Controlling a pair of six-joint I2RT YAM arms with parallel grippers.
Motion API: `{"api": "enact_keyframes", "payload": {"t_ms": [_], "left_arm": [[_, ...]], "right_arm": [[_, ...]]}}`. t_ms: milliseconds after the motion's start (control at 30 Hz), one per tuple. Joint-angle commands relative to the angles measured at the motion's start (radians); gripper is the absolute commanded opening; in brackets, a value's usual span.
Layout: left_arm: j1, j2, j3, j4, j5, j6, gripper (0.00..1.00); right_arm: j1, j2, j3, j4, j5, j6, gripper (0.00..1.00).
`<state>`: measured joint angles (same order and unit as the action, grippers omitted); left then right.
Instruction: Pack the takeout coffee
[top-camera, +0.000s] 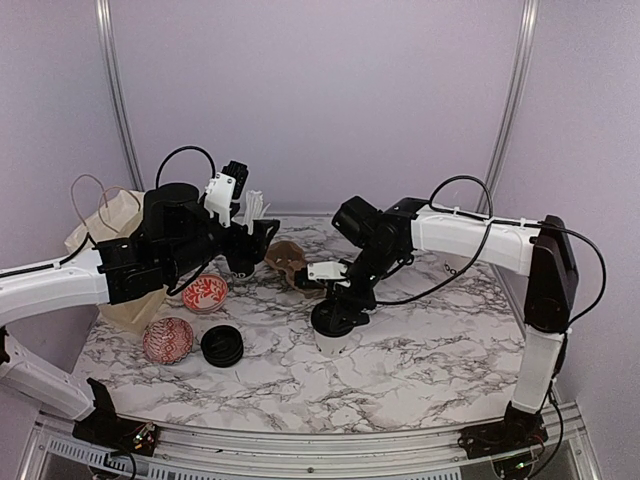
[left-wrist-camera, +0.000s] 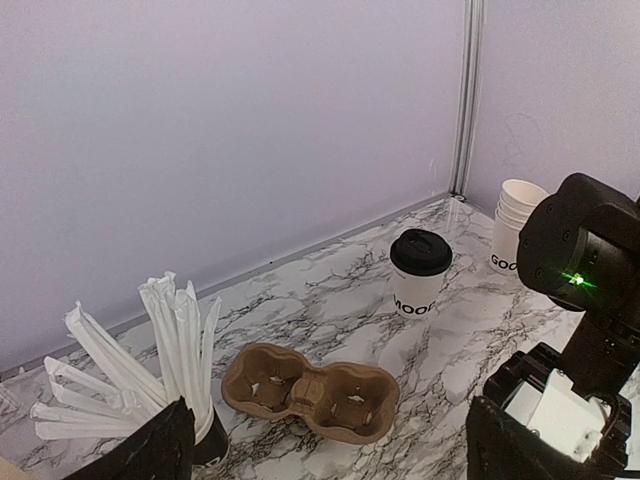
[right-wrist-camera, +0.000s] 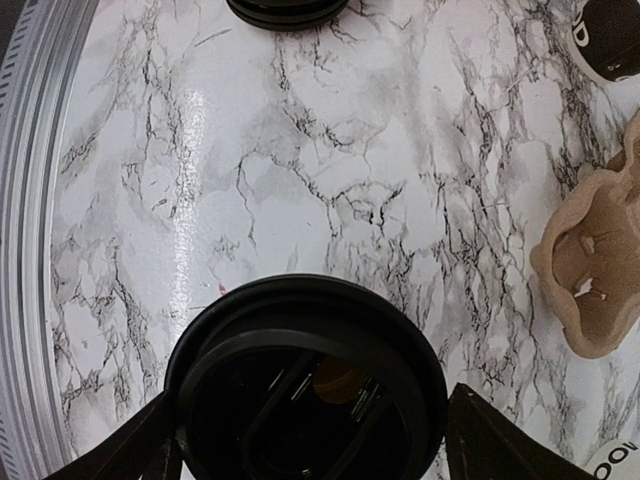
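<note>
Top: right pincer (top-camera: 334, 312) hangs straight over a white lidded cup (top-camera: 336, 345). Any sideways nudge from you could tip it.

Left wrist: left pincer (left-wrist-camera: 328, 432) is released and empty. A second lidded cup (left-wrist-camera: 419, 272) stands well ahead, the carrier (left-wrist-camera: 310, 386) just ahead. The sticks (left-wrist-camera: 150, 360) are close on its left, a likely snag.

Right wrist: jaws straddle the black lid (right-wrist-camera: 305, 375). You can't tell whether they are grasping it. An off-centre squeeze might pop it.

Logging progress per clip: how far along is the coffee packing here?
Done: one lidded cup stands ready. In hand: right end effector around a second cup's lid, whether grasping it or not can't be told. Remaining: the cardboard carrier is empty; nothing is packed.
</note>
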<state>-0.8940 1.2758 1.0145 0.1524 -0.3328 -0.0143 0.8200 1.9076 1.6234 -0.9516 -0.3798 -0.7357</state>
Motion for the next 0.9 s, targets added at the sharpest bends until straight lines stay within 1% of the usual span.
{"api": "enact_keyframes", "payload": {"t_ms": [0,67,100,200,333,467,633,867], "left_arm": [[0.000,0.011,0.035,-0.003,0.009,0.010,0.95],[0.001,0.011,0.037,-0.006,0.007,0.010,0.95],[0.001,0.011,0.038,-0.007,0.005,0.034,0.95],[0.001,0.010,0.039,-0.010,0.005,0.040,0.95],[0.001,0.009,0.041,-0.013,0.008,0.041,0.95],[0.001,0.009,0.045,-0.018,0.014,0.042,0.94],[0.001,0.012,0.054,-0.033,0.018,0.045,0.94],[0.001,0.020,0.061,-0.043,0.020,0.044,0.93]], "right_arm": [[0.009,-0.025,-0.001,0.002,0.029,0.026,0.83],[0.009,-0.038,-0.001,0.002,0.037,0.036,0.81],[0.008,-0.045,-0.003,0.002,0.041,0.040,0.80],[-0.005,-0.072,-0.003,0.001,0.046,0.056,0.79],[-0.065,-0.116,-0.008,-0.013,0.037,0.070,0.79],[-0.191,-0.155,-0.014,-0.029,0.020,0.077,0.79],[-0.344,-0.181,-0.019,-0.036,0.049,0.081,0.78],[-0.521,-0.153,0.036,-0.029,0.099,0.108,0.77]]}}
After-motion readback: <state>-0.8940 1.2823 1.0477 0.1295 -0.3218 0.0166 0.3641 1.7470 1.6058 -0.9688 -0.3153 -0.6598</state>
